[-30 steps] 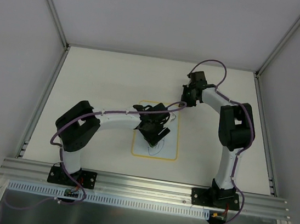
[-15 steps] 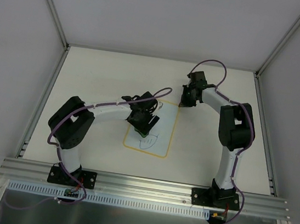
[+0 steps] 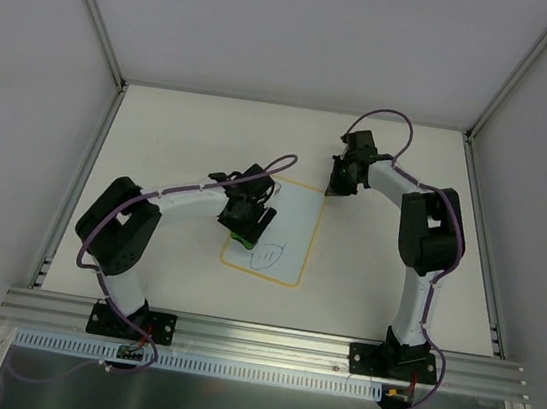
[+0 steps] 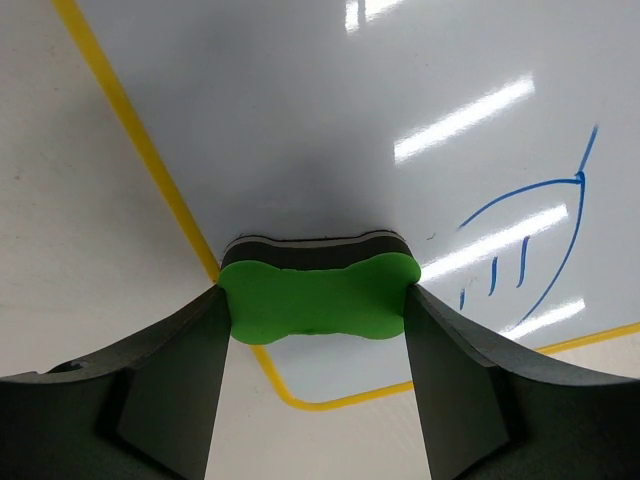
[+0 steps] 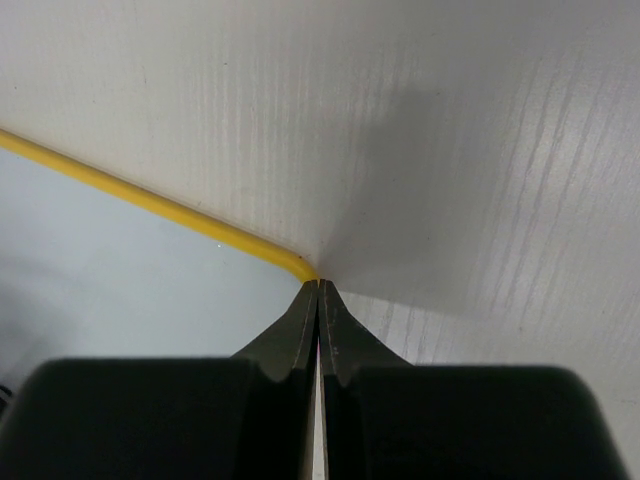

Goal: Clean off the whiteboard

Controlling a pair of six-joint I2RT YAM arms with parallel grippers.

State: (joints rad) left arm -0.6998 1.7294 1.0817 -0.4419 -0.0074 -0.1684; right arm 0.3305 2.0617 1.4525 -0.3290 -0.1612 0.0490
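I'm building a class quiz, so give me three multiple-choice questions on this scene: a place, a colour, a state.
1. What colour is the eraser? A red; B green; C yellow.
2. Where are the right claw's tips? A at the whiteboard's corner; B on the eraser; C at the whiteboard's middle.
3. What is the left claw doing? A shut empty; B open, empty; C gripping the eraser.
Answers: 1 B, the block shows green; 2 A, shut tips sit at the yellow corner; 3 C, it clamps the eraser's sides.
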